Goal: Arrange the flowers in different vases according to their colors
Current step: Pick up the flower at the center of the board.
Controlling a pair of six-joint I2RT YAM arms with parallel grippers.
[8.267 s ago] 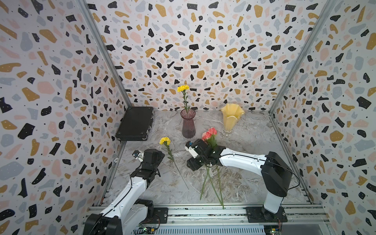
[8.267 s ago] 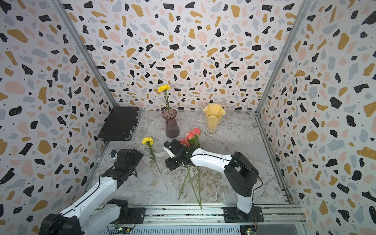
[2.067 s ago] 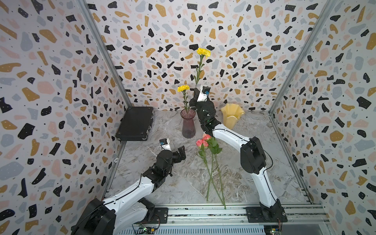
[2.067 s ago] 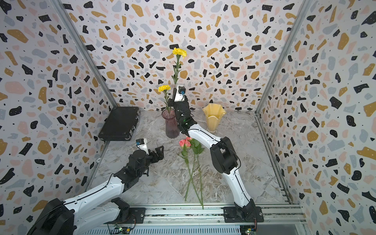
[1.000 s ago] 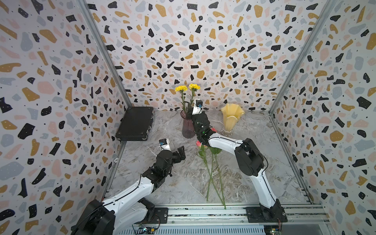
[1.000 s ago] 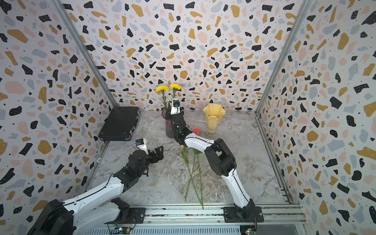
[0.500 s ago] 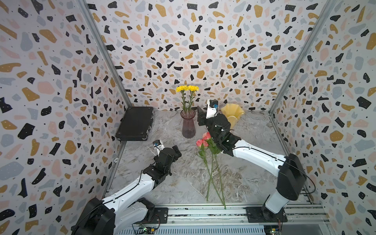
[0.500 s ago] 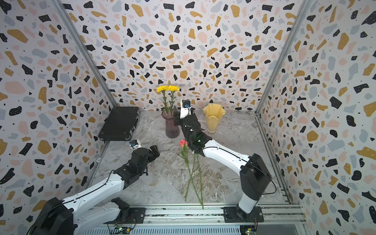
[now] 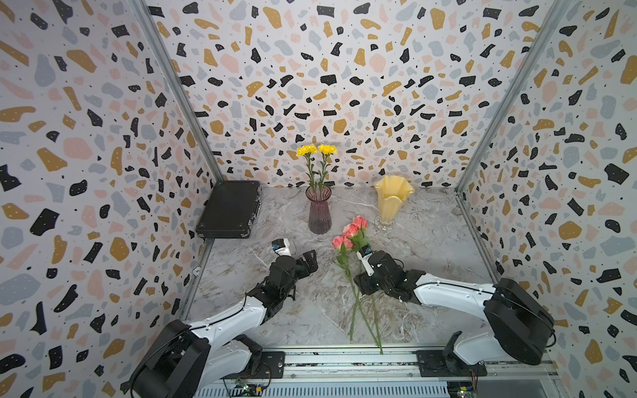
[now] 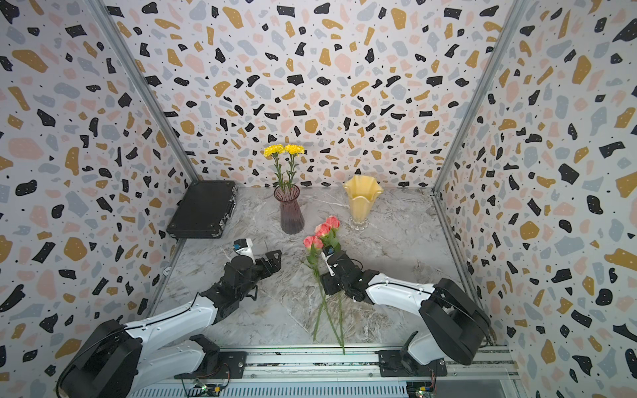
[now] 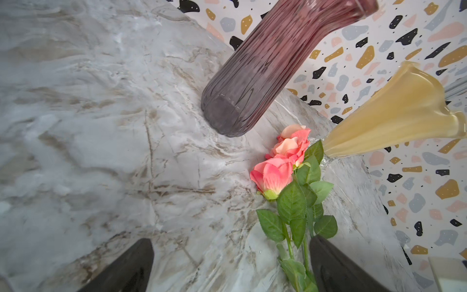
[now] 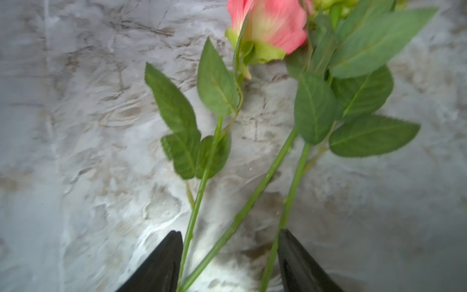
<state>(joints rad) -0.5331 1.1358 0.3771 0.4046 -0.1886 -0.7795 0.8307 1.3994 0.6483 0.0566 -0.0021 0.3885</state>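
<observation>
- I see both yellow flowers point(image 9: 316, 150) standing upright in the purple vase point(image 9: 319, 213), at the rear centre of the table point(image 9: 431, 248).
- The cream vase point(image 9: 391, 203) stands upright near the purple vase, on its right.
- The three pink roses point(image 9: 351, 231) lie flat on the table. Their blooms are near the foot of the cream vase and their stems run toward the front edge.
- The right gripper point(image 12: 228, 232) sits low over the rose stems. Its jaws are apart, with stems passing between the fingers and none clamped.
- The left gripper point(image 11: 231, 240) is left of the roses, jaws wide apart, holding nothing.
- The black case point(image 9: 229, 210) lies at the rear left, beside the wall.
</observation>
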